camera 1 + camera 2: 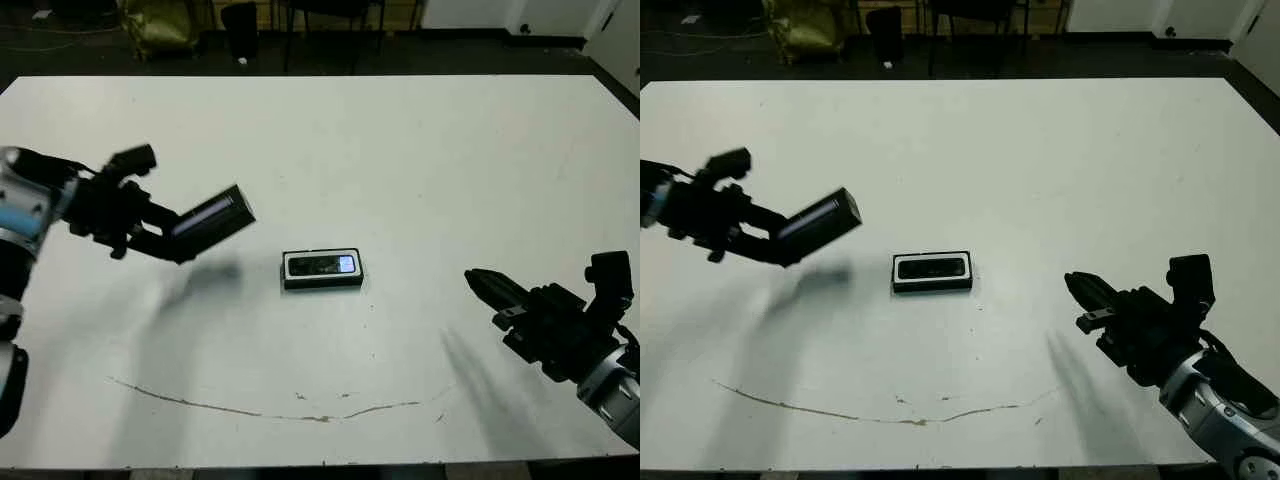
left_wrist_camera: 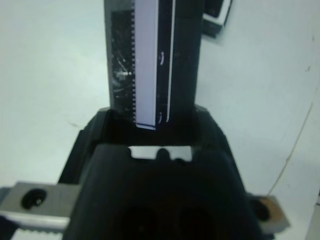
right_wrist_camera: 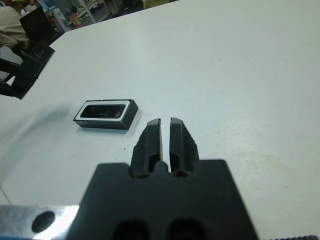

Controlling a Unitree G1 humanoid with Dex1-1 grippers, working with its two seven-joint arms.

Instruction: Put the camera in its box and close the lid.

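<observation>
L gripper [image 1: 165, 232] clamps lid [image 1: 212, 217] aloft – camera [image 1: 322, 265] sits in box [image 1: 322, 281]; R gripper [image 3: 165, 131] nearly closed, empty.

Head stereo views look down over the whole table [image 1: 400, 150]; both wrist views, close and low, share the box [image 3: 106, 114].

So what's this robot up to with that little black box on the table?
It is packing a camera away. The camera already lies in its open box mid-table. The left claw holds the striped lid in the air, left of the box, not yet on it. The right claw hangs empty, fingers together, off to the right.
</observation>
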